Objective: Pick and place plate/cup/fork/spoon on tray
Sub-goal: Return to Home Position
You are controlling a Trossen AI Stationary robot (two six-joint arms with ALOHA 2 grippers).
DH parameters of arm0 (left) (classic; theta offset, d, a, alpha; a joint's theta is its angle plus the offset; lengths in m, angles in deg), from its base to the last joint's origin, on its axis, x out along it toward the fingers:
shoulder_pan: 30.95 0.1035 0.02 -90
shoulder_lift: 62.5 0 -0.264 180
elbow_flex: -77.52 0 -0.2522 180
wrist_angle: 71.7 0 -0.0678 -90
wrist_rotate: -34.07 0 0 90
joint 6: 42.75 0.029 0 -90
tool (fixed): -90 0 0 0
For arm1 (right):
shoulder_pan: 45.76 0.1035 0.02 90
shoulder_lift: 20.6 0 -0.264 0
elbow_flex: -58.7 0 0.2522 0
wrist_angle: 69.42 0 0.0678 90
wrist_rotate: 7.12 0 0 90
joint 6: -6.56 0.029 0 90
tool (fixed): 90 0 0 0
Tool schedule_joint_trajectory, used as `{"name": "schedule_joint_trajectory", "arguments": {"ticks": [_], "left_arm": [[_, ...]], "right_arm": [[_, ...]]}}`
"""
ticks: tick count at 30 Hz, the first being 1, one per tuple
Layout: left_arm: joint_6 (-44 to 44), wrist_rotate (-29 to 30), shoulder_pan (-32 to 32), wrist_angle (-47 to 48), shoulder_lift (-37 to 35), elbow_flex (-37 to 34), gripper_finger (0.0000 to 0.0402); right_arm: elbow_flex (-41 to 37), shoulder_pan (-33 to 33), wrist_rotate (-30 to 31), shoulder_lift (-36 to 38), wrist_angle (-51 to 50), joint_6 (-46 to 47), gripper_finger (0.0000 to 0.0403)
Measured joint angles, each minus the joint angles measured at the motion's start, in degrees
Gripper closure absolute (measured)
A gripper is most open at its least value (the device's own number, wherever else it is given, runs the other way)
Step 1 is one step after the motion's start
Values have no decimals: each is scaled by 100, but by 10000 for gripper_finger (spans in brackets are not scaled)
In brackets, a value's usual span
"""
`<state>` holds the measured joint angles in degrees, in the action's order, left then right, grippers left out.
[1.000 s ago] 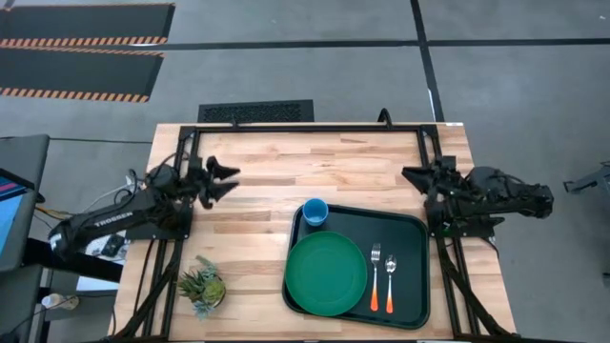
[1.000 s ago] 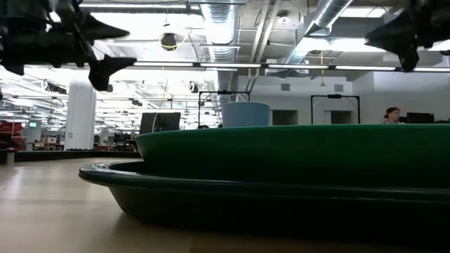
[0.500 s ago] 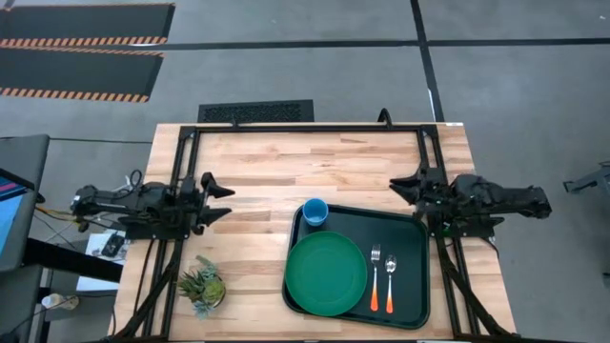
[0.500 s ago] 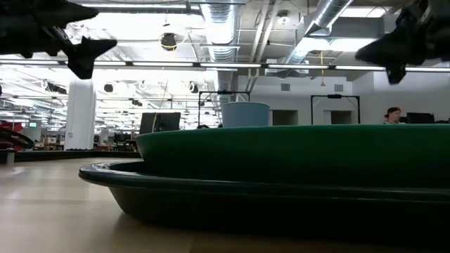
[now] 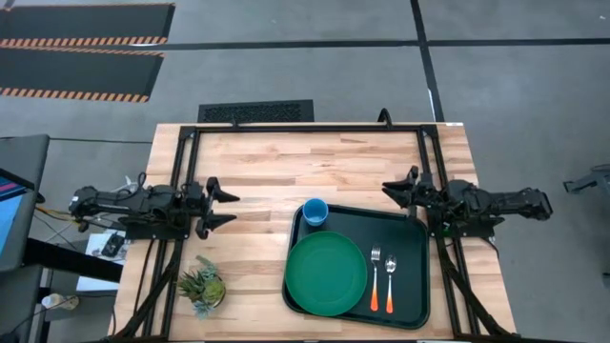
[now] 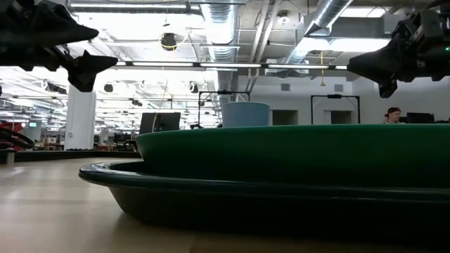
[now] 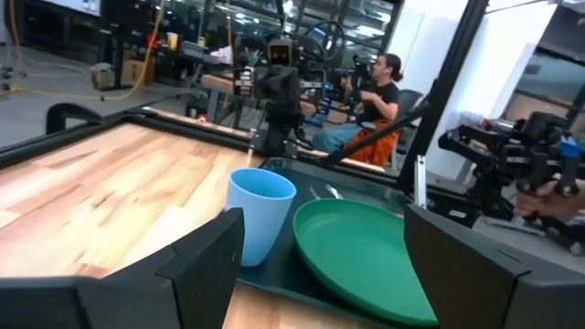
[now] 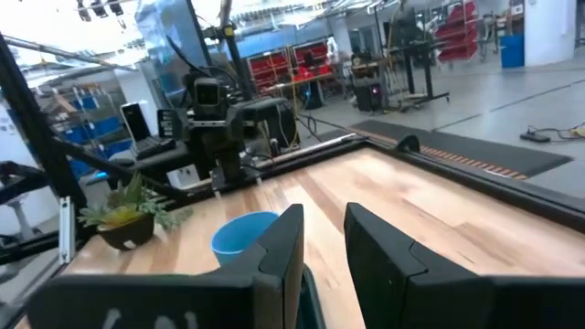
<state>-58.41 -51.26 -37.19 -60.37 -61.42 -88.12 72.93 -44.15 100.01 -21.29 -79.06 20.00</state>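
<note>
The dark tray (image 5: pixel 412 229) lies on the table's near right part. The green plate (image 5: pixel 326 274) lies flat on the tray's left half. The blue cup (image 5: pixel 315 211) stands upright in the tray's far left corner. The fork (image 5: pixel 375 276) and the spoon (image 5: pixel 390 276) lie side by side on the tray's right half, orange handles toward the near edge. My left gripper (image 5: pixel 225 207) hovers open and empty over the table's left part, pointing at the cup (image 7: pixel 260 210). My right gripper (image 5: pixel 393 184) hovers empty above the tray's far right corner, its fingers a little apart.
A small potted plant (image 5: pixel 202 286) stands near the table's near left corner. A black frame (image 5: pixel 305 129) runs along the far edge and both sides. Bare wood lies between the cup and the far edge. A person sits in the room beyond (image 7: pixel 388 78).
My left arm has levelled out; its gripper has gone a little toward the near edge. My right gripper has gone down and toward the table's left, over the tray's far right corner. The things on the tray have kept still.
</note>
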Motion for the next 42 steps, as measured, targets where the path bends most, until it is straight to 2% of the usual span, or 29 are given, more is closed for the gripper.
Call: {"name": "schedule_joint_trajectory", "arguments": {"ticks": [7,13,15,25,42], "left_arm": [[2,-35,0,15,-37,-4,117],[0,-30,0,6,-37,-11,117],[0,19,0,-4,-37,-13,117],[151,225,2,-35,-37,-19,117],[210,669,2,-116,-37,-24,117]], "right_arm": [[-2,-31,-134,4,-66,-4,295],[-9,-13,-1248,-1,-280,17,295],[-11,-32,-1454,-3,-310,-2,294],[-13,-400,-1658,-3,-333,-1,295],[-17,-402,-1705,-4,-332,-136,294]]}}
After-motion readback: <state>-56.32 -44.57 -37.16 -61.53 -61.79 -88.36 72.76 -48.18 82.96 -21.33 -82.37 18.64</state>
